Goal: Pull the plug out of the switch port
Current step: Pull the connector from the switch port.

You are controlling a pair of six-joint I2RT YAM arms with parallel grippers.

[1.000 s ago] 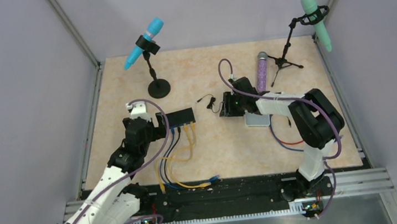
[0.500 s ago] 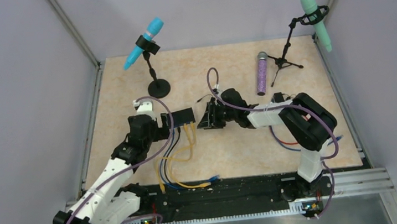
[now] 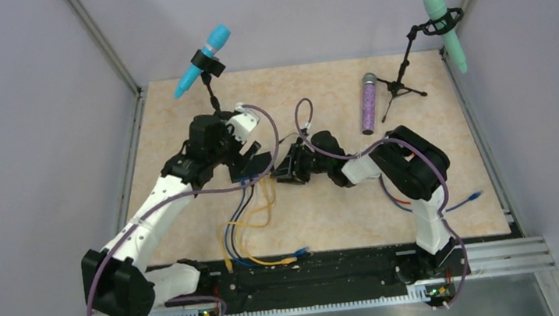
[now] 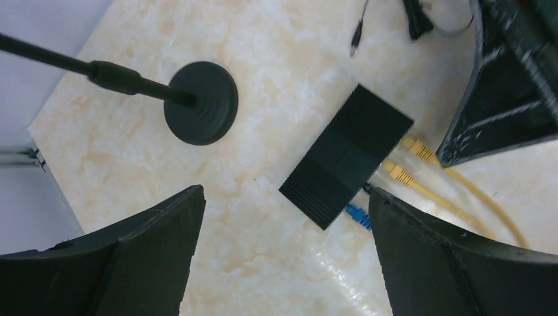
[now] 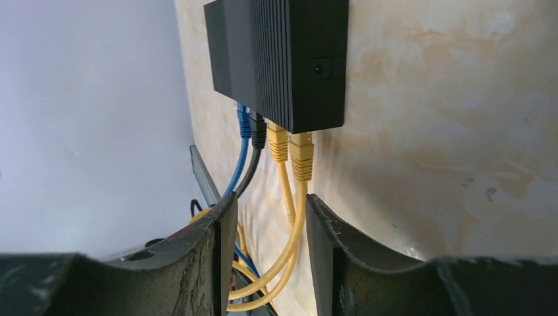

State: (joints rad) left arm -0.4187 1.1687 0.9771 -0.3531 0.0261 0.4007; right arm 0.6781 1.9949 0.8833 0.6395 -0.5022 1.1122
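Mic stand base (image 4: 200, 102) crowds the switch (image 4: 347, 155) behind; cables (image 5: 302, 161) block its front.

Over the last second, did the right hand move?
Yes. The right hand has swung left across the table, away from the purple microphone lying at the back, and now sits beside the switch.

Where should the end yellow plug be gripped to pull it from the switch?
Grip the end yellow plug by its stubby body, just clear of the switch, not by the thin cable. Come from the cable side, in line with it. The plug juts straight out of the socket edge and has no neighbour on its outer side, leaving room for the jaws.
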